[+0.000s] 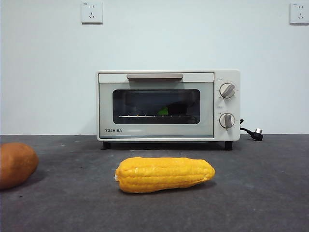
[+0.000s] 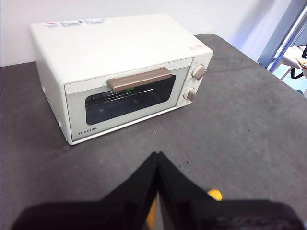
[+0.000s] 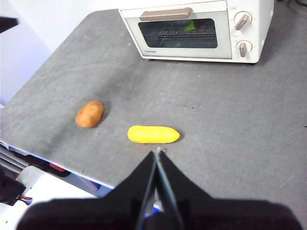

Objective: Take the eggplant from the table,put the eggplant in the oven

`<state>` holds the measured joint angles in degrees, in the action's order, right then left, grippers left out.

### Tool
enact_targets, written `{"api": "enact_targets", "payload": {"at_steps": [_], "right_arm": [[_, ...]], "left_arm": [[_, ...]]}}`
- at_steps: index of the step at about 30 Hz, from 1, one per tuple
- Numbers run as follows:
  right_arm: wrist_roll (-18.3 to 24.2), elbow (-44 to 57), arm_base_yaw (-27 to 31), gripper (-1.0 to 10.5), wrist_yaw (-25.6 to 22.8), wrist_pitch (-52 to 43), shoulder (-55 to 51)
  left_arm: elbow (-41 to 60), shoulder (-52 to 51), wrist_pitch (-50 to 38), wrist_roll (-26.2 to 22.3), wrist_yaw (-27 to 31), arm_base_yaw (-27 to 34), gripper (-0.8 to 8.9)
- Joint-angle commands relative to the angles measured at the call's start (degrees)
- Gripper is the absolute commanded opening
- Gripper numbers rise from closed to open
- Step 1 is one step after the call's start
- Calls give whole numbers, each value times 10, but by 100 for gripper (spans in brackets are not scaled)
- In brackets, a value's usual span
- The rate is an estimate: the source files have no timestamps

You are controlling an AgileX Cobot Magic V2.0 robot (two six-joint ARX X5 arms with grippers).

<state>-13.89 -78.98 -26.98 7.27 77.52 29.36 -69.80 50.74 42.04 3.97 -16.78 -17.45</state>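
1. Grey felt-like table (image 1: 270,193) spans the foreground of the front view; a white wall with two sockets (image 1: 91,13) stands behind it.
2. Oven (image 1: 168,105), cream-white and marked TOSHIBA, stands at the far side of the table with its glass door shut, its bar handle (image 1: 155,76) at the top and two knobs (image 1: 227,90) on one side. A black plug (image 1: 256,133) lies just beside it; the right wrist view shows only part of this.
3. Eggplant (image 1: 164,111): a bright green cap shows through the door glass on the wire rack, with a dark shape beside it. The same green patch appears behind the glass in both wrist views (image 2: 127,89) (image 3: 190,27). The purple body cannot be made out clearly.
4. Corn (image 1: 164,174) lies on its side on the table in front of the oven, well apart from it.
5. Potato-like lump (image 1: 17,164), orange-brown, is cut by the front view's edge; the right wrist view shows it whole (image 3: 89,113), near the corn (image 3: 153,134).
6. Left gripper (image 2: 157,155) hangs above the table facing the oven, jaws pressed together, holding nothing.
7. Right gripper (image 3: 158,152) hangs high above the table's near edge, jaws likewise closed and empty. Neither gripper appears in the front view.
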Motion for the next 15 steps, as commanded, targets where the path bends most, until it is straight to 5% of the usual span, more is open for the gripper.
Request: {"api": "enact_targets", "payload": {"at_steps": [1, 15], "right_arm": [[7, 4, 0, -12, -3, 15, -3], [6, 4, 0, 1, -2, 15, -3]], "left_arm": [[2, -28, 19, -12, 4, -3, -6], [2, -92, 53, -12, 3, -3, -5]]}}
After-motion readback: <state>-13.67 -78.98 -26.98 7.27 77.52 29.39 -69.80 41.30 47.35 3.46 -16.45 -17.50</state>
